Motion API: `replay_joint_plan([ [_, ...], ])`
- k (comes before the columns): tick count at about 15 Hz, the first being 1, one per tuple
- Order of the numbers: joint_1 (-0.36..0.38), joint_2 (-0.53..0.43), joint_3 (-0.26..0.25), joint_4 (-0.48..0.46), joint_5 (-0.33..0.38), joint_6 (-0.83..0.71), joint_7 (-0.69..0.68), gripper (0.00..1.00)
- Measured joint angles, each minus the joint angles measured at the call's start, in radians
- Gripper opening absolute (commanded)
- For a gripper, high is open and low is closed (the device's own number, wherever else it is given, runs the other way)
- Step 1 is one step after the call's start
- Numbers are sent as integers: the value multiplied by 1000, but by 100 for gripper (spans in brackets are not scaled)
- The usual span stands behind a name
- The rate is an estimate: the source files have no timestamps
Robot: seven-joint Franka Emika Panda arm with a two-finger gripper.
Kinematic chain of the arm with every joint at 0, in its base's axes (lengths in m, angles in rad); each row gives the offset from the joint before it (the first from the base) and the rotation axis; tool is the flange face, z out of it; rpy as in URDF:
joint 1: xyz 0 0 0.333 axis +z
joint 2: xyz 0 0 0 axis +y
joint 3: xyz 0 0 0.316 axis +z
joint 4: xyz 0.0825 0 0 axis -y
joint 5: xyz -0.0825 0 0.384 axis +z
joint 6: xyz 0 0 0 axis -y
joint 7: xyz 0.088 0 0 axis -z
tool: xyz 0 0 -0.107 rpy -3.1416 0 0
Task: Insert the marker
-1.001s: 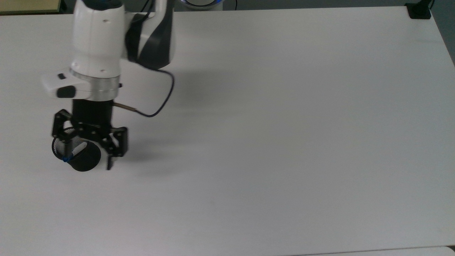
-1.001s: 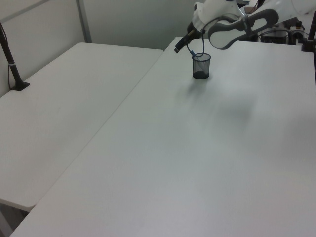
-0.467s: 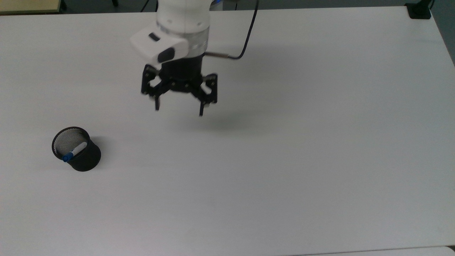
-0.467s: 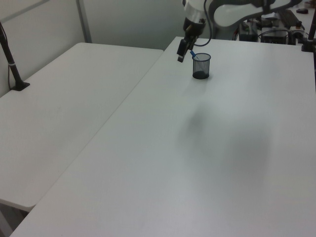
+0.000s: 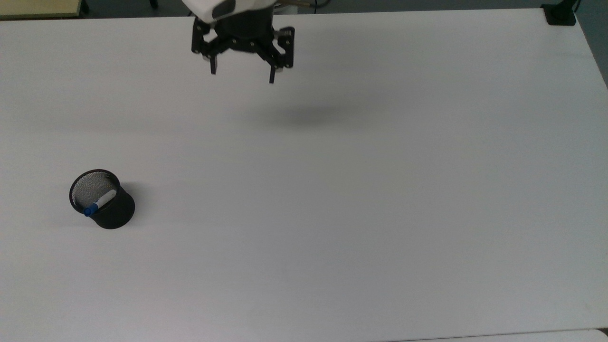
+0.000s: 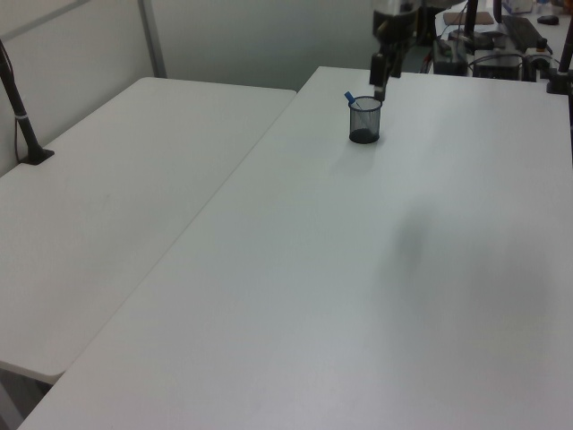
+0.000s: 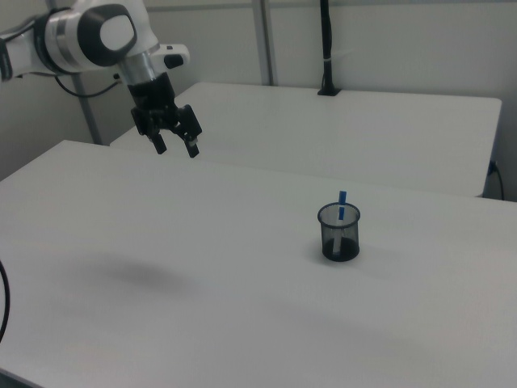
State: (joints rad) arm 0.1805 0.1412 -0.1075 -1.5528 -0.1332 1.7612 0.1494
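marker [image 5: 99, 203] in black mesh cup [image 5: 114, 213], leaning on rim, blue tip out | gripper [image 5: 241, 71] jaws apart, empty, well apart from cup above desk [image 5: 380, 190] | top view: arm cropped; right view: arm visible, lower barrel blurred through mesh

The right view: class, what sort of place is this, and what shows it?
Probably a robotics lab: a robot arm with an open claw above bare white tables, and a black camera pole clamped to the far table.
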Motion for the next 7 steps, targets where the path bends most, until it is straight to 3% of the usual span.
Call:
replay_joint_plan([
  [5,-80,-55,9,-24,113,-56,-139,100],
  [7,-93,-58,11,-25,127,-68,-149,100],
])
